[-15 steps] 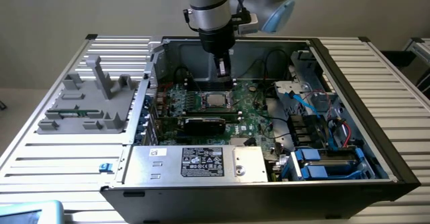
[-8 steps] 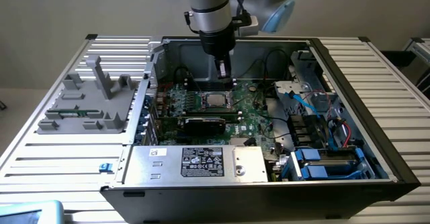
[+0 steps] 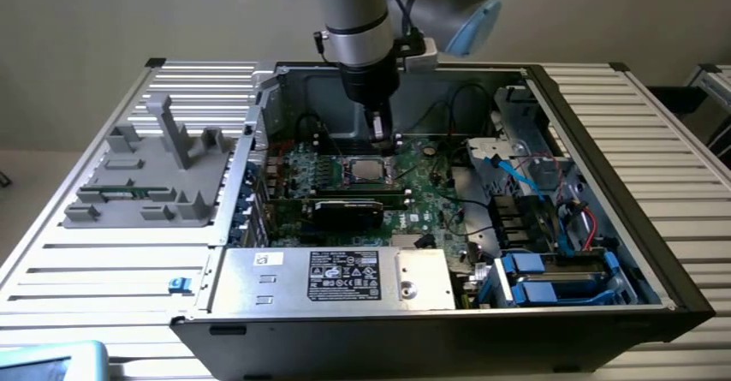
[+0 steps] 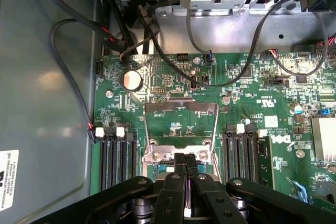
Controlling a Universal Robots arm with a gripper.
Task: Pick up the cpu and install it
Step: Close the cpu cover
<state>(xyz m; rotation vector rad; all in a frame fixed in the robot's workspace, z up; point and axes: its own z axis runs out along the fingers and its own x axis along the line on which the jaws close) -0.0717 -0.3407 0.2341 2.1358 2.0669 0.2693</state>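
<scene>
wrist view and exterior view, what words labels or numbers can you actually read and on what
"DELL": white logo printed sideways on the green motherboard.
The black label on the silver power supply box: white print, too small to read.
The white sticker on the grey case wall: print too small to read.
</scene>
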